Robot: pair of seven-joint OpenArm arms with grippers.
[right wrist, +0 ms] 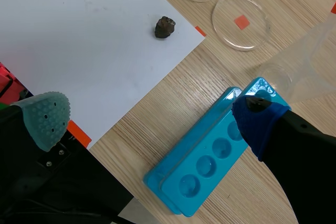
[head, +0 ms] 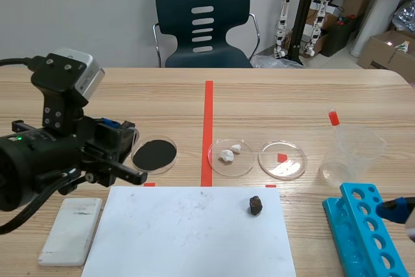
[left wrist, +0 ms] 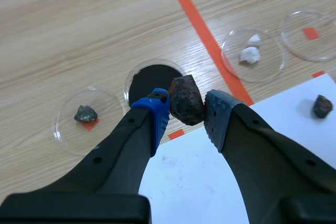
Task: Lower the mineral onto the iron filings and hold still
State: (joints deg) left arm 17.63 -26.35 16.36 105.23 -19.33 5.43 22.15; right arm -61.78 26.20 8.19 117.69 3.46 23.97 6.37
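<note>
Nearest was the left gripper (left wrist: 186,109), its jaws clamped on the mineral (left wrist: 185,99). This reddish-brown lump was pinched between the blue pad (left wrist: 157,113) and its partner and carried clear of the table, probably so that its underside could meet the powder. The filings (left wrist: 152,77), a black disc in a clear dish, lay just ahead of the fingertips, with the mineral overlapping only the dish's near edge. In the scene view the gripper (head: 120,139) sat at left of centre, just beside the filings (head: 154,154) and not over them. A short move forward seemed needed before any descent. Beside the filings, another dish (left wrist: 85,116) held a small dark stone (left wrist: 85,113).

At the scene's lower right the right gripper (right wrist: 152,118) hung with its jaws wide apart and empty over the blue rack (right wrist: 210,156), apparently parked out of the way. Another stone (head: 255,205) lay on the paper (head: 188,238), well apart from both grippers.
</note>
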